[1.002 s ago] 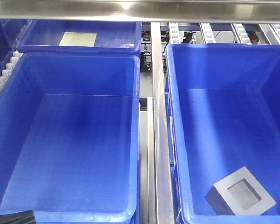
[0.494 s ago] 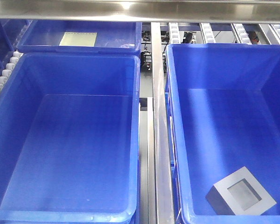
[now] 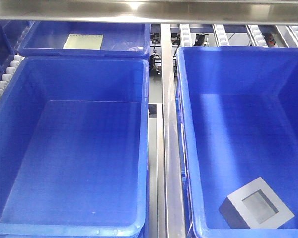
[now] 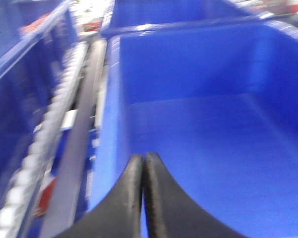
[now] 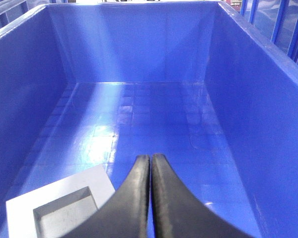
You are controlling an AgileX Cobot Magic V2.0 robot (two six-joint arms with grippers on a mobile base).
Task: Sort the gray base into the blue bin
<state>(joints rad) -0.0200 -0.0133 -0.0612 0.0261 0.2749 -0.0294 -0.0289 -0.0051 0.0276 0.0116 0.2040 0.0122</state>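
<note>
— Where do we find the gray base (image 3: 256, 204)?

— We see it lying on the floor of the blue bin (image 3: 188, 124) on the right in the front view, in the near corner, turned at an angle to the walls, its square recess facing up. In the right wrist view we see the same block low at the left (image 5: 59, 208), flat on the grid-patterned floor.

— And our right gripper (image 5: 150, 161)?

— We see its two black fingers pressed together at the tips, nothing between them. It sits above the bin floor, just beside the base, apart from it as far as we can tell.

— The left gripper (image 4: 143, 161)?

— We see its fingers closed tip to tip as well, with nothing held. That view is blurred; we make out the left bin (image 3: 139, 148) under it and a line of pale rollers (image 4: 44, 144) along the outside of the bin wall.

— What else do we see from the front?

— A metal rail (image 3: 170, 148) runs between the two bins. Behind the left bin sits a shallower blue tray (image 3: 134, 34) with a pale sheet (image 3: 83, 41) in it. Neither arm shows in the front view.
</note>
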